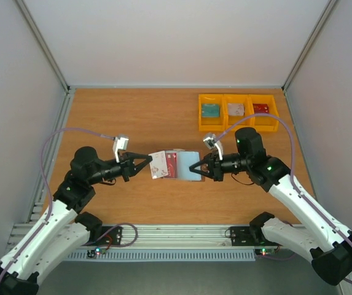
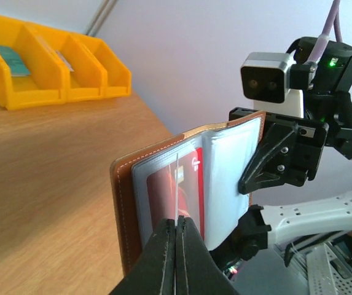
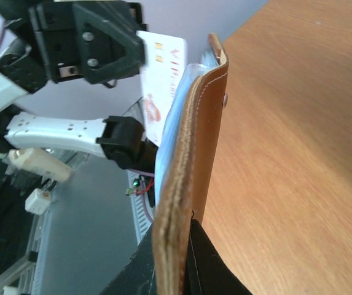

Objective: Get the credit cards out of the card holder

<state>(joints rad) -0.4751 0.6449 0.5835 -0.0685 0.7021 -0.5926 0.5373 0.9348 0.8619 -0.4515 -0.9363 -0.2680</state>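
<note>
Hands, risk entry: the left hand point(image 2: 177, 226) is set on only the thin edge of a whitish card point(image 1: 158, 165), so the card could be twisted out of the grip, or dropped onto the worktop point(image 1: 114, 117), if it is drawn at an angle to its pocket. Whether the card's far end is clear of the pocket cannot be told. If it is caught there, the card holder point(image 2: 124, 203) could be dragged along or wrenched from the right hand point(image 1: 196, 167), by which only one flap's edge is gripped. A red card point(image 2: 163, 190) is seated in a clear pocket and could be slid loose if the holder is tipped.

Left hand, state: fingers pressed together, clamped on the whitish card, which is seen edge-on from the left wrist.

Right hand, state: nearly closed, clamped on the brown leather edge of the holder's far flap.

Location: the holder is held open between the two hands over the middle of the worktop, and appears to be lifted off it. Further cards are lodged in the yellow bins point(image 1: 225, 127) at the far right
</note>
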